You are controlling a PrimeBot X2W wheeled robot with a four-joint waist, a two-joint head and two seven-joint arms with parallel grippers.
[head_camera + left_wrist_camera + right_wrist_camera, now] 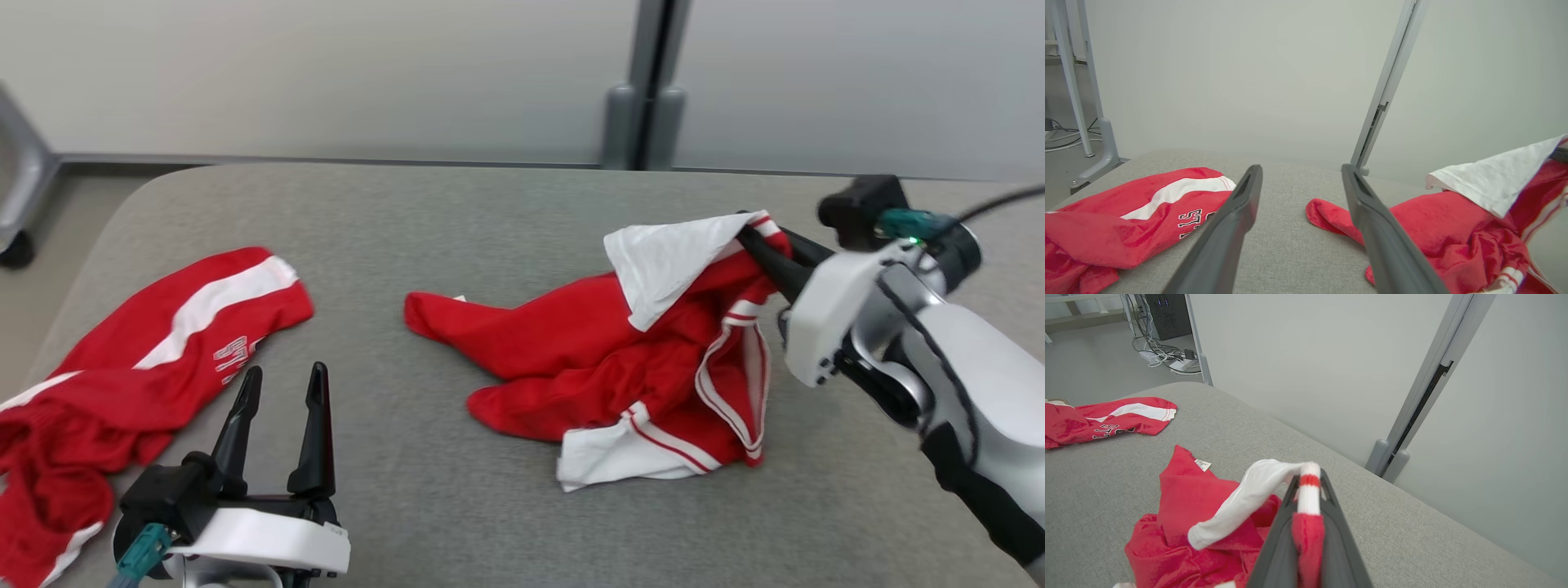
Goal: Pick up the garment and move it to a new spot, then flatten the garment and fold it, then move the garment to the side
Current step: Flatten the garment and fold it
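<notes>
The garment point(604, 359) is a crumpled red piece with white panels and red-white trim, lying right of the table's middle; it also appears as the red and white garment point(1453, 228) and the garment point(1208, 522). My right gripper point(755, 237) is shut on its upper right edge, lifting a white flap off the table. In the right wrist view the striped hem is pinched between the dark fingers point(1280, 535) of the right gripper point(1308, 477). My left gripper point(282, 384) rests open near the front left, over bare table. Its two fingers point(1224, 232) stand wide apart with nothing between them.
A second red garment point(122, 384) with a white stripe and lettering lies at the table's left edge, close to my left gripper. The grey padded table point(457, 220) ends at a pale wall with a grey post point(645, 90). Cables lie on the floor point(1167, 359) beyond.
</notes>
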